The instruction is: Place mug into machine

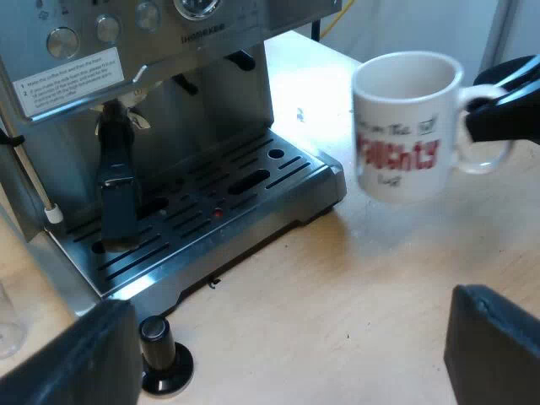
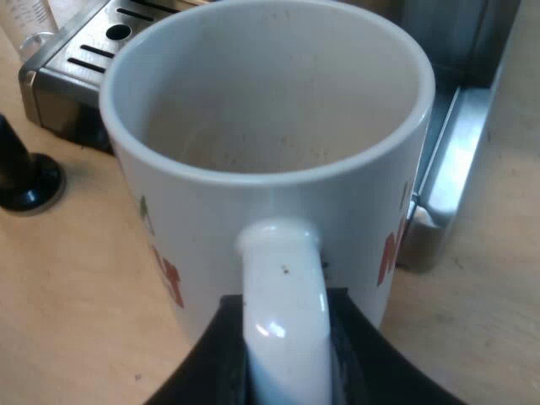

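Note:
A white mug (image 1: 405,126) with red lettering stands upright, close to the corner of the espresso machine's drip tray (image 1: 253,181). My right gripper (image 1: 504,101) is shut on the mug's handle (image 2: 283,295), one black finger (image 2: 211,354) on either side of it. The mug (image 2: 261,126) is empty inside. I cannot tell whether its base rests on the table or hangs just above it. My left gripper (image 1: 291,371) is open over the table before the machine, with nothing between its fingers (image 1: 498,337).
A metal holder with a dark handle (image 1: 114,194) is locked into the machine's front (image 1: 126,51), above the drip tray (image 2: 84,51). A black-knobbed tamper (image 1: 160,354) (image 2: 25,177) stands on the wooden table by the tray's edge. A measuring glass (image 2: 29,21) stands beside the machine.

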Available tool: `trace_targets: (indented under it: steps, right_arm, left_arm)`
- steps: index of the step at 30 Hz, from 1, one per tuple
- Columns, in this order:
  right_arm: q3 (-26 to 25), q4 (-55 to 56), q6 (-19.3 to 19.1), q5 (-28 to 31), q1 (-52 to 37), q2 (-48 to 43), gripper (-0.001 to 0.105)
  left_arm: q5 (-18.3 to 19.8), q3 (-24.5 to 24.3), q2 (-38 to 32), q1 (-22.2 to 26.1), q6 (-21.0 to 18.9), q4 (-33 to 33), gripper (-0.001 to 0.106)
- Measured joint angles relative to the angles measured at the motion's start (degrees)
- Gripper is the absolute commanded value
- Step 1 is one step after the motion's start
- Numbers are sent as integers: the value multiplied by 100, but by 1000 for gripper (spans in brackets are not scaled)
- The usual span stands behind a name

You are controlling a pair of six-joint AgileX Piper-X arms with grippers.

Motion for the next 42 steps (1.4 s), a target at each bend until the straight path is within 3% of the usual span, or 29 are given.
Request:
trace_targets:
  steps: [9,14,29,42]
  right_arm:
    - [-271,-1105,16,-59,0,1267,0]
    - [-446,-1589,16,-169,0,1930,0]
    - [-452,-2873,-2,-194,0,3117,0]
    - [-458,-3663,-47,-8,0,3637,0]
  left_arm:
    - [-135,17,0,0,104,-97,74]
    - [-132,292,0,0,112,-389,74]
    - [-132,385,34,0,93,-601,74]
    - [-63,385,73,0,68,-730,74]
